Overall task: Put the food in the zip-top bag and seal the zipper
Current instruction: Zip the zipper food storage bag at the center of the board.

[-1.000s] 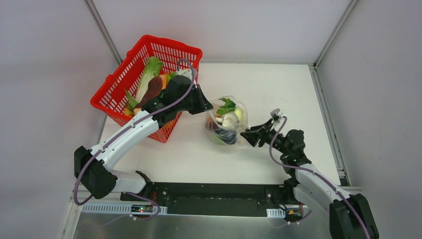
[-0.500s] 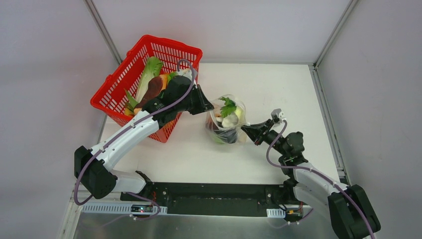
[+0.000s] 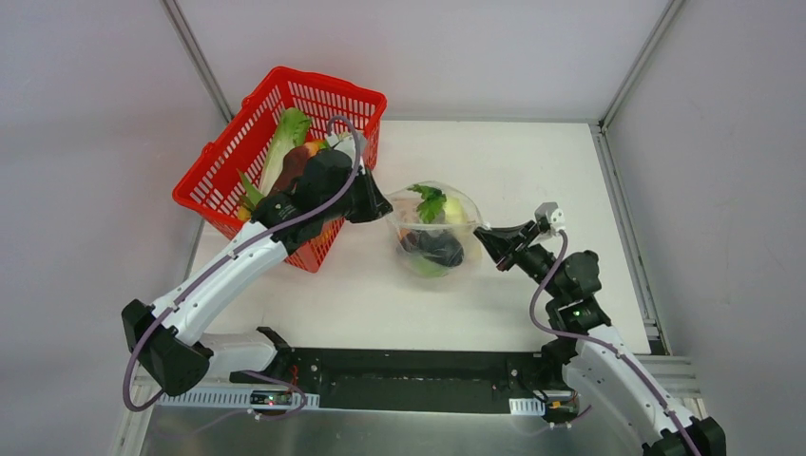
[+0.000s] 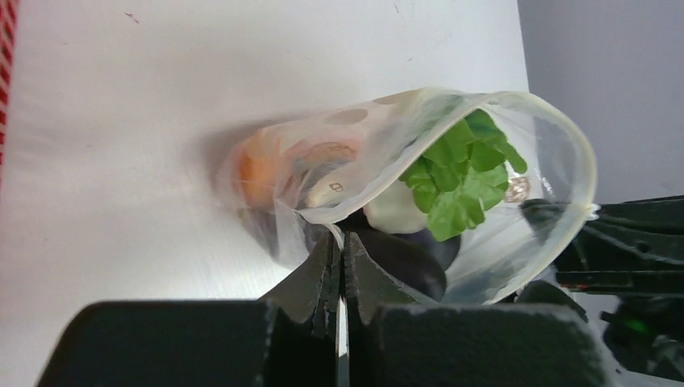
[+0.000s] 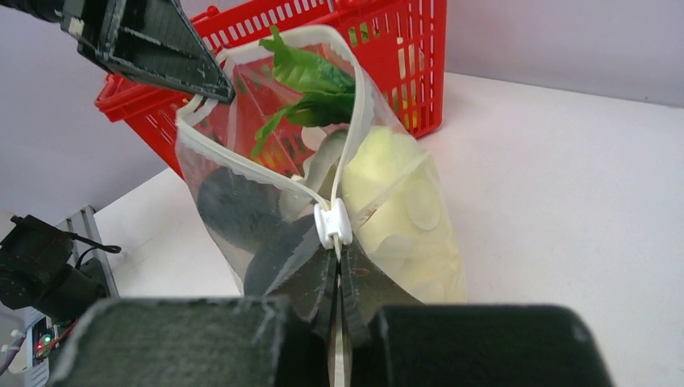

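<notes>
Zip-top bag [image 3: 435, 233], food [image 3: 430, 203] inside, hangs mid-table with its mouth gaping. Left gripper [image 3: 385, 211] pinches its left rim; right gripper [image 5: 339, 258] pinches the zipper [image 5: 266, 173] at the white slider [image 5: 333, 224]. Sealing looks to be the step: the slider must run leftward along a taut rim.

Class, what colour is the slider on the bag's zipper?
White; the slider shows best in the right wrist view.

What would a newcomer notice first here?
The clear bag, packed with food and its mouth open, hangs mid-table between the two arms. The left gripper pinches its left edge and the right gripper its right end, just below the white slider. After that, the red basket at far left, with more produce in it.
</notes>
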`<control>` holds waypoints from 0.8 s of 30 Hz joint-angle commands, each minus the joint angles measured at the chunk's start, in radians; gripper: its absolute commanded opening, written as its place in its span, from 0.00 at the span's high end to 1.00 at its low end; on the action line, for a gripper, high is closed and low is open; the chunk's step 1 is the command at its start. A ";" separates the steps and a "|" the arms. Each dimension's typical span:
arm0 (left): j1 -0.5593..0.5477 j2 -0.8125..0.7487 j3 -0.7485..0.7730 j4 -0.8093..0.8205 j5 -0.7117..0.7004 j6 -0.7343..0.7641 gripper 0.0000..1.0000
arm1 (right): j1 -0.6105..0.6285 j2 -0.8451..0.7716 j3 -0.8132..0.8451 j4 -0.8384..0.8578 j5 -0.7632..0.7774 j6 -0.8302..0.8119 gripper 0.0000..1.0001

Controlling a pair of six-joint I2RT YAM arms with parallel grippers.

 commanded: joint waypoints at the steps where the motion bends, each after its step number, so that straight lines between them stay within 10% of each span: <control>1: 0.009 -0.058 0.048 -0.105 -0.133 0.129 1.00 | 0.004 -0.027 0.127 -0.119 0.007 -0.041 1.00; 10: 0.009 -0.107 0.090 -0.186 -0.101 0.303 0.38 | 0.003 0.083 0.252 -0.258 -0.179 -0.101 1.00; 24: -0.090 0.104 0.307 0.083 0.454 0.537 0.36 | 0.004 0.081 0.260 -0.295 -0.176 -0.129 1.00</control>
